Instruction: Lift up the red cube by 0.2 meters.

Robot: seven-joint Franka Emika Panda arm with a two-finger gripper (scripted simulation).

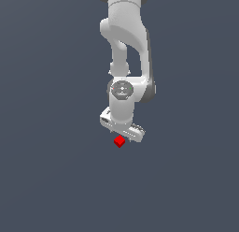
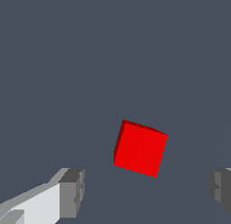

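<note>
One white robot arm (image 1: 125, 48) reaches down over a plain dark grey floor (image 1: 46, 179). Its gripper (image 2: 144, 191) is released, with the two grey fingertips (image 2: 72, 191) spread wide and touching nothing. Beyond the fingertips, in the wrist view, the red cube (image 2: 140, 147) sits on the floor, turned at a slight angle, lined up with the gap between them. In the exterior view the cube (image 1: 119, 141) shows just below the gripper.
</note>
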